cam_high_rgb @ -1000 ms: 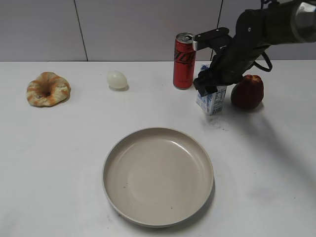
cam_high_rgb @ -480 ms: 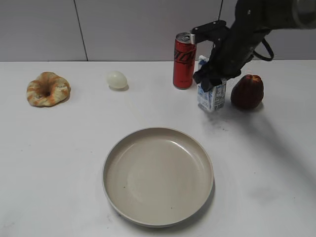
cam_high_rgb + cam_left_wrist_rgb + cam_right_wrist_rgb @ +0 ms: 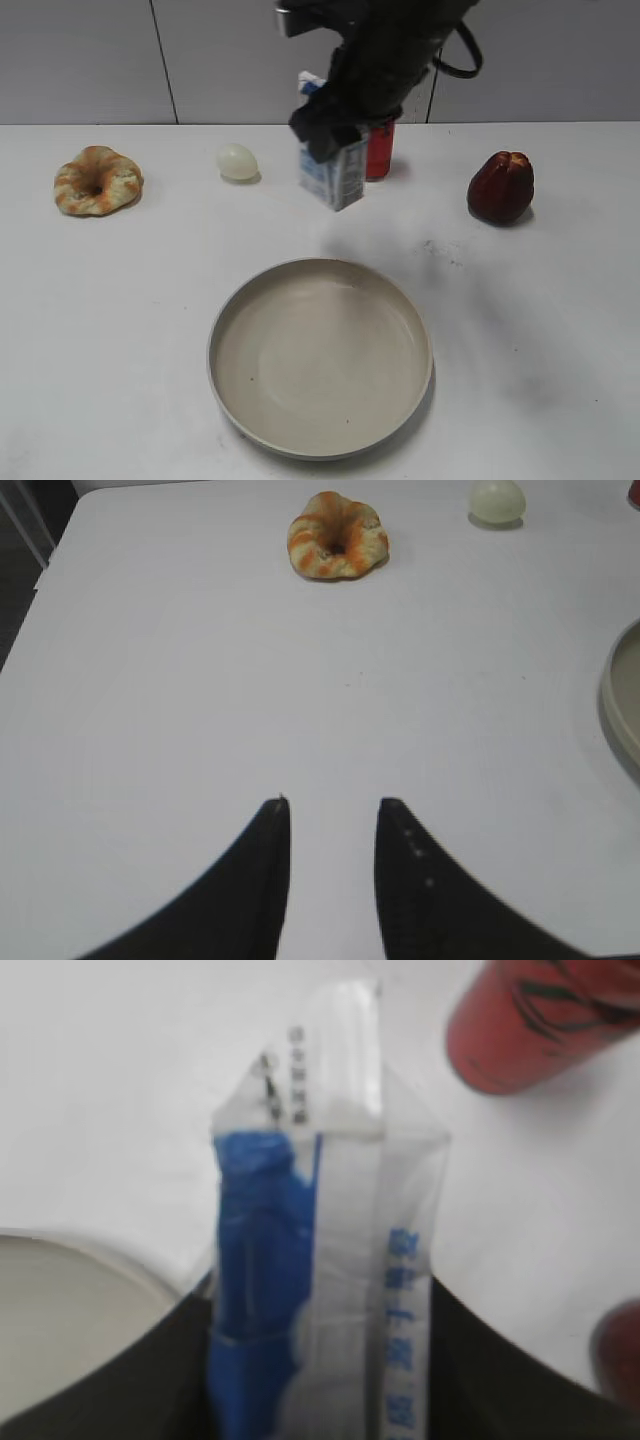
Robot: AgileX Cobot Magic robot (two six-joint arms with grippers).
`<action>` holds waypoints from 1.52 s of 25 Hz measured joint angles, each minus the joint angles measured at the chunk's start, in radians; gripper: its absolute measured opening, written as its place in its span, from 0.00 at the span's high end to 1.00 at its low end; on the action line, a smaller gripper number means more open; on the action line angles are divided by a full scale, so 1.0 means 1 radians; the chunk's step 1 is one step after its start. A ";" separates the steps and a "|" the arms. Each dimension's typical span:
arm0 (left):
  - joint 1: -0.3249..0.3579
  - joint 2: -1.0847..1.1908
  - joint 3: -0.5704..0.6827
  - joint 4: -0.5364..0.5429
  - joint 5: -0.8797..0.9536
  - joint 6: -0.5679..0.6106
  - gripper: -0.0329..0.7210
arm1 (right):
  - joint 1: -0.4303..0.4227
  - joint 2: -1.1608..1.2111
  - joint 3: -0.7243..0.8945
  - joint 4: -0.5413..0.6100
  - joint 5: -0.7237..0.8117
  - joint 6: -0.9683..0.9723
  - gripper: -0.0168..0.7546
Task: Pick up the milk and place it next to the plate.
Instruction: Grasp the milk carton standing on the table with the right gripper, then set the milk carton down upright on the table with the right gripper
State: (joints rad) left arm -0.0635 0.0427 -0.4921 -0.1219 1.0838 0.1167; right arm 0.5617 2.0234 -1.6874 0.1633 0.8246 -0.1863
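White-and-blue milk (image 3: 334, 180) is clamped in the right gripper (image 3: 330, 135), lifted clear of the table (image 3: 120, 300), behind the plate (image 3: 225, 320), before the red can (image 3: 381, 150). Left gripper (image 3: 332, 820) parted, holding nothing.

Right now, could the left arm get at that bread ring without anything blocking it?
Probably yes. The left pincer is open and holds nothing, and only bare white table lies between it and the bread ring. The egg and the plate sit off to the side.
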 joint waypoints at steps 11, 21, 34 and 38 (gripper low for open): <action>0.000 0.000 0.000 0.000 0.000 0.000 0.65 | 0.382 -0.006 -0.012 -0.074 -0.029 0.325 0.59; 0.000 0.000 0.000 0.000 0.000 0.000 0.65 | 0.457 0.076 -0.013 -0.215 -0.085 0.821 0.59; 0.000 0.000 0.000 0.000 0.000 0.000 0.65 | 0.457 0.161 -0.013 -0.206 -0.108 0.993 0.59; 0.000 0.000 0.000 0.000 0.000 0.000 0.65 | 0.457 0.194 -0.013 -0.195 -0.109 0.998 0.59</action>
State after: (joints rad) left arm -0.0635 0.0427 -0.4921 -0.1219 1.0838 0.1167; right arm 1.0182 2.2172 -1.7006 -0.0316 0.7160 0.8115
